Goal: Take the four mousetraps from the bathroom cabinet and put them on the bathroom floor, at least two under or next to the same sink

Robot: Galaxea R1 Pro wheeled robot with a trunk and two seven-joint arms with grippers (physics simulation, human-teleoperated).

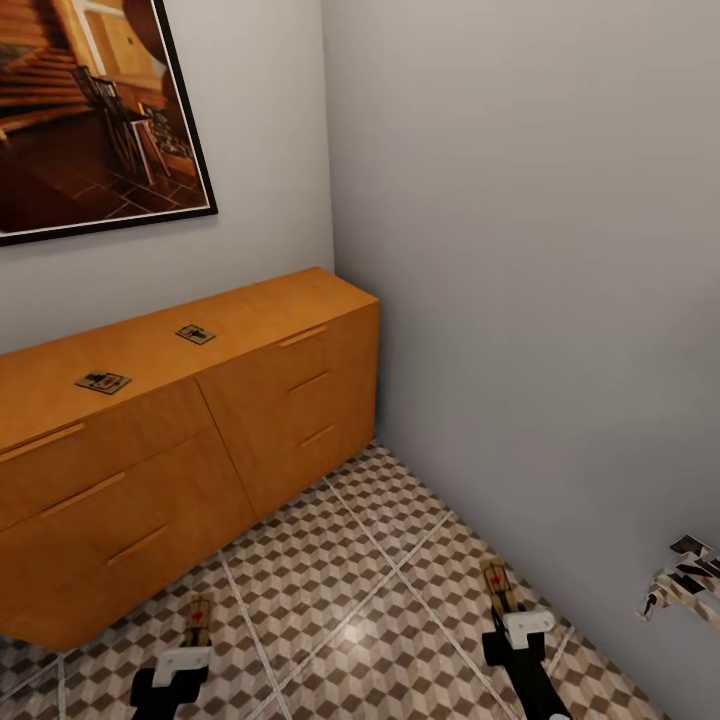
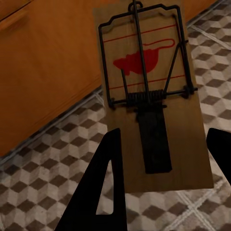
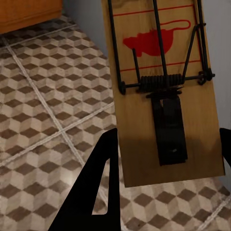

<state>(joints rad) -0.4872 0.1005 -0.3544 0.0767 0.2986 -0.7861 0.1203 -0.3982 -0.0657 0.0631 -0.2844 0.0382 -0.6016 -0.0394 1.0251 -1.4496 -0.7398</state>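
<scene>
Cube-patterned bathroom floor [image 1: 380, 600] lies below both grippers; left gripper [image 2: 161, 159] and right gripper [image 3: 168, 159] each clamp a mousetrap; lower them flat before releasing.

cabinet [image 1: 250, 330] top — two mousetraps [image 1: 103, 381] [image 1: 195, 334] lying flat, apart; bathroom floor [image 1: 370, 600] — tiled

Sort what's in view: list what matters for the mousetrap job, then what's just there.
Job:
left gripper holding a mousetrap
right gripper holding another mousetrap
two mousetraps on the cabinet top, one nearer, one farther
bathroom floor

Just there:
framed picture
chrome fixture at the right edge
</scene>
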